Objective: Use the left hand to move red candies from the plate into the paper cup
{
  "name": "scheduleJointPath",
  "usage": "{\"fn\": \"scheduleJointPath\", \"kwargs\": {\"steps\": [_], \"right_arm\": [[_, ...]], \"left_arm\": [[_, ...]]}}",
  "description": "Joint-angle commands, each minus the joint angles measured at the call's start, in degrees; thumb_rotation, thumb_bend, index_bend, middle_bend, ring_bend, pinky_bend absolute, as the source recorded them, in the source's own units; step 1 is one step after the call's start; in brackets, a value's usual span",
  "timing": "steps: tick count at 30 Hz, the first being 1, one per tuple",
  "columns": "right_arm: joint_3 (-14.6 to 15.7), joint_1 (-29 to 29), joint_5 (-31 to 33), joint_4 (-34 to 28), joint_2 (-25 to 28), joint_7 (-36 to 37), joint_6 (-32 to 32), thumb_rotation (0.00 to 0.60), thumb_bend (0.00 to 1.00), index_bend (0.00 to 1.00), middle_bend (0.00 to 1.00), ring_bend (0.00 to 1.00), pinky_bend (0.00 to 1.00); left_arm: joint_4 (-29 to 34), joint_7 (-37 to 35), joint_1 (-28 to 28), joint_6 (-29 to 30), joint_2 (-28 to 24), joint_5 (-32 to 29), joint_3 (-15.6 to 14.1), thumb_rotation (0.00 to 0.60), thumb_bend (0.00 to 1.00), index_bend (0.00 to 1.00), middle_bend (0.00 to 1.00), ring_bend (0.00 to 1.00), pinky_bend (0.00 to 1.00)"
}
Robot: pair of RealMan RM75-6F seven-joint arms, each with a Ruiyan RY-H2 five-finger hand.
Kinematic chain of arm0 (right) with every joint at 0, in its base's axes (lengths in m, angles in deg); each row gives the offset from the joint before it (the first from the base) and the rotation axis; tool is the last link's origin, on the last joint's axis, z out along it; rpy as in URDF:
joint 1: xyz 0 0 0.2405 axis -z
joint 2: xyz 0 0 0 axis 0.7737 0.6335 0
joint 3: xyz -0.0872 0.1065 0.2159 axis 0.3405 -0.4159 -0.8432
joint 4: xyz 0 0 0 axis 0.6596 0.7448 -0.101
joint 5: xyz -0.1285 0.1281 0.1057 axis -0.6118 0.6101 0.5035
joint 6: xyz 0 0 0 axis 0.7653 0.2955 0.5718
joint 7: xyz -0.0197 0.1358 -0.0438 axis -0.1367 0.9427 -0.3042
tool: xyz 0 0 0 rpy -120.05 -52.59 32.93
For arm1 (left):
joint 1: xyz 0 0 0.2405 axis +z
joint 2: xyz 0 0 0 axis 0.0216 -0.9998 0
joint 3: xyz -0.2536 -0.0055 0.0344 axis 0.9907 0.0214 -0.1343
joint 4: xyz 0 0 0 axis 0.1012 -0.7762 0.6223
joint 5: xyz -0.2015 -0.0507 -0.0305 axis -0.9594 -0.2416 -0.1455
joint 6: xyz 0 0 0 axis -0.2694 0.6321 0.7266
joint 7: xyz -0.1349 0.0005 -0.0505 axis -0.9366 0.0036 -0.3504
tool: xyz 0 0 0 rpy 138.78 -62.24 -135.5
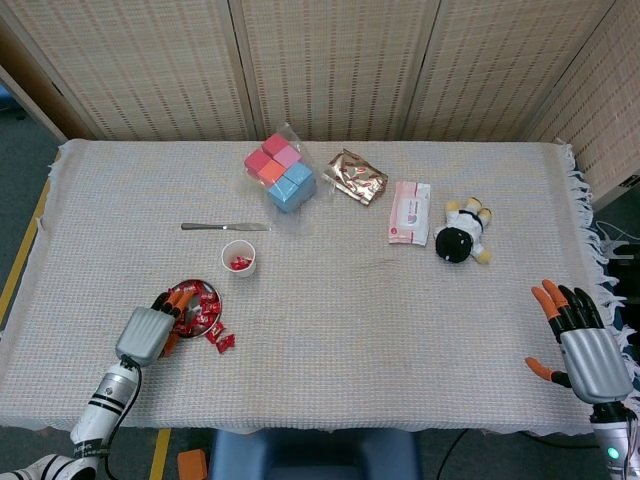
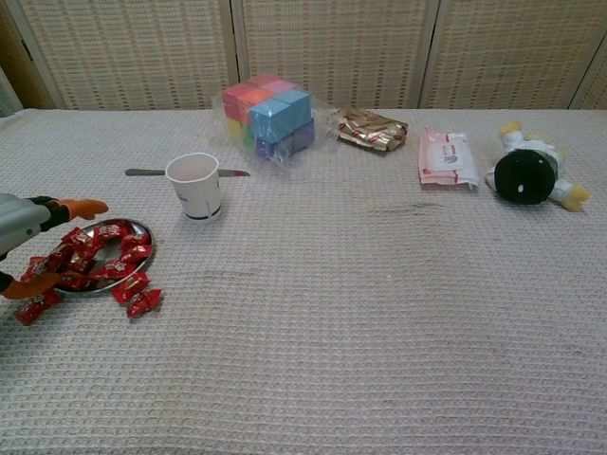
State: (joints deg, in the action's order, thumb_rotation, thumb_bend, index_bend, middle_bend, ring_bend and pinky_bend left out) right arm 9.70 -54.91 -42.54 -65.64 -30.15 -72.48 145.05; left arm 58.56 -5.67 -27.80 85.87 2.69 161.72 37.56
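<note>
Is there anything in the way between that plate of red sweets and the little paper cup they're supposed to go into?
Nothing visible. Only bare tablecloth lies between the plate of red candies and the paper cup. The knife lies beyond the cup, off that path. The left hand hovers at the plate's near-left edge.

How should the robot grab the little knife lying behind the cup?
The knife lies flat on the cloth, its long side running left to right, with the paper cup just in front. Probably best to come straight down from above and pinch the thicker handle end, fingers across its narrow width, staying clear of the cup.
</note>
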Motion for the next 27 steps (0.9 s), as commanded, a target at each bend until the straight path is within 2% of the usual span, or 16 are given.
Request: {"fn": "scheduleJointPath", "kwargs": {"steps": [1,6,9,20,27], "right_arm": [[0.0,0.1,-0.1,0.0,0.0,0.0,0.1,0.600,0.03,0.00,0.00,0.00,0.00],[0.1,0.1,-0.2,0.0,0.1,0.2,0.2,0.600,0.03,0.00,0.00,0.00,0.00],[0.1,0.1,-0.3,0.0,0.2,0.3,0.2,0.600,0.03,0.00,0.00,0.00,0.00],[0.2,0.1,-0.4,-0.1,0.3,0.4,-0.1,0.600,0.03,0.00,0.00,0.00,0.00],[0.2,-0.1,-0.3,-0.1,0.3,0.4,-0.5,0.600,0.03,0.00,0.00,0.00,0.00]], "left_arm": [[-1.5,1.7,0.2,-1.5,0.9,-0.9,-0.3,0.600,0.40,0.06,0.10,0.14,0.98],[-3.6,2.2,0.2,-2.0,2.3,-1.5,0.6,0.600,0.40,0.15,0.14,0.22,0.98],[-4.9,2.1,0.1,-2.7,3.0,-1.9,1.0,0.600,0.40,0.21,0.22,0.30,0.98],[-6.9,1.5,-0.4,-4.4,4.0,-2.3,2.2,0.600,0.40,0.33,0.32,0.39,0.99],[-6.4,0.8,-0.2,-3.1,4.0,-0.2,1.9,0.600,0.39,0.47,0.46,0.48,1.00]]}}
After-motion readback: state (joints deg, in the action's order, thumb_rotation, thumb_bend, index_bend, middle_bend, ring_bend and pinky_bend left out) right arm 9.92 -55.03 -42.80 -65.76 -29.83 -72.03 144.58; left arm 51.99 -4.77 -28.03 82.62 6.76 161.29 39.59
